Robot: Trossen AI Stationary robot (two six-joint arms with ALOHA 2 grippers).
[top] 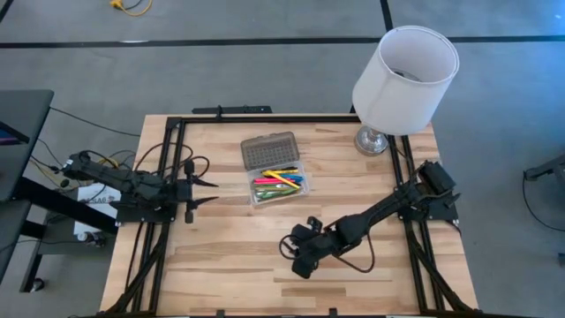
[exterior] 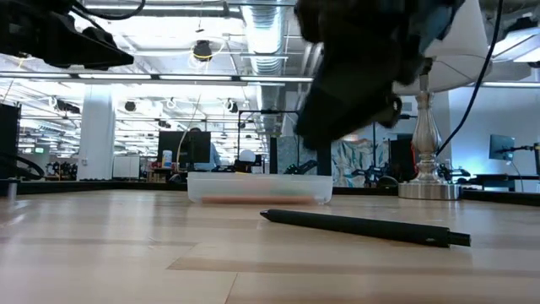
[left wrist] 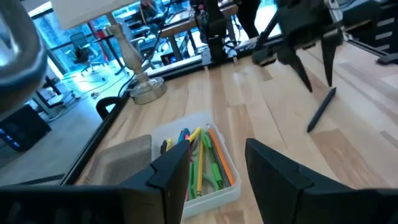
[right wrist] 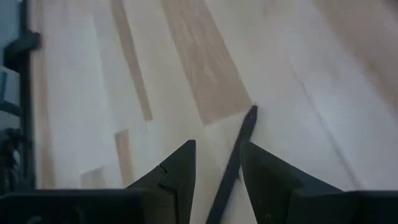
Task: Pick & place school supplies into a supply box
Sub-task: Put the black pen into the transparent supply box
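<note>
The clear supply box (top: 279, 185) lies open at the table's middle, its ribbed grey lid (top: 268, 150) folded back on the far side. Several orange, pink, green and yellow pens lie inside it (left wrist: 205, 162). A black pen (exterior: 363, 226) lies flat on the table nearer the front. It also shows in the left wrist view (left wrist: 321, 109). My right gripper (right wrist: 217, 146) is open just above the black pen, one finger on either side of it and pointing down. My left gripper (top: 210, 193) is open and empty to the left of the box. I cannot make out the scissors.
A white lamp (top: 402, 79) with a metal foot (top: 372, 140) stands at the table's far right corner. Black frame rails (top: 168, 159) run along the table's left, right and far edges. Bare wood lies near the front edge (top: 221, 274).
</note>
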